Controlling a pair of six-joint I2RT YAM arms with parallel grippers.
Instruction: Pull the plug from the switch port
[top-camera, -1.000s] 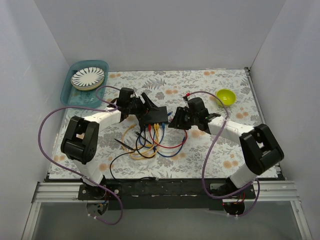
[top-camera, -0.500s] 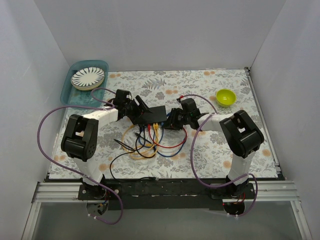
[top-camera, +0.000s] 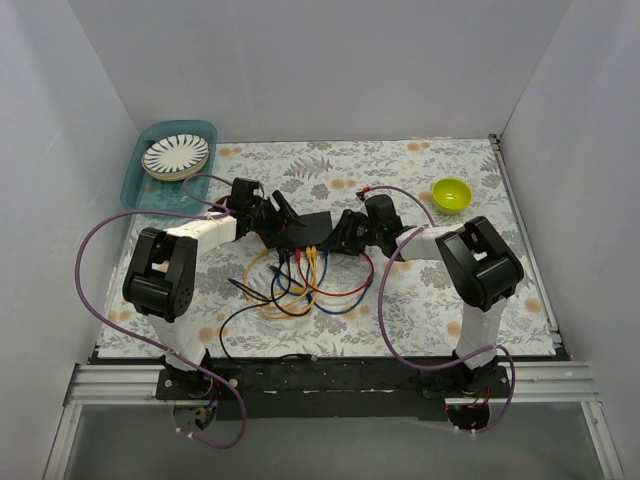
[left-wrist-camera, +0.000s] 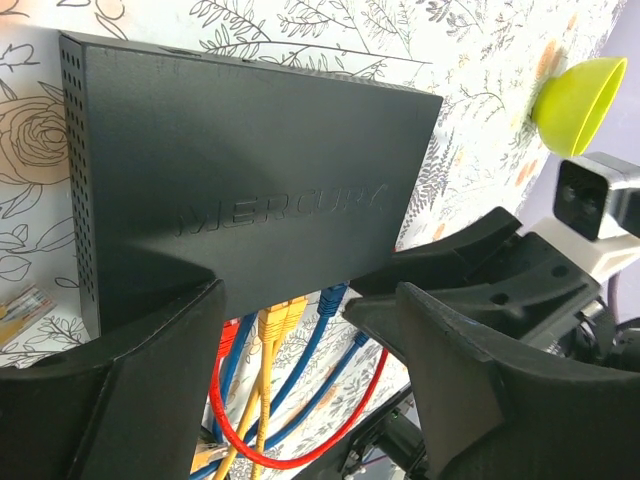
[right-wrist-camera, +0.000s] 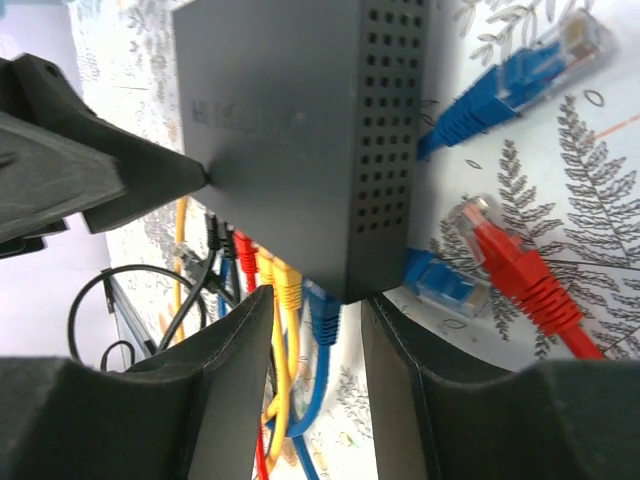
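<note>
Well — plugged switch (top-camera: 308, 229) (plate (top-camera: 175, 156) in tray (top-camera: 150, 195))

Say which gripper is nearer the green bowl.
Right. The right gripper is at the right end of the switch, toward the bowl; the left gripper is at its left end.

Plain white walls (top-camera: 300, 60) around a floral-patterned tabletop (top-camera: 420, 160) in even light

I see my right hand (right-wrist-camera: 318, 335) with dark fingers (right-wrist-camera: 225, 390) spread, a blue plug (right-wrist-camera: 322, 305) between them, seated at the black switch (right-wrist-camera: 290, 130). A loose red plug (right-wrist-camera: 510, 262) and a loose blue plug (right-wrist-camera: 520, 72) lie on the floral surface (right-wrist-camera: 570, 160).
</note>
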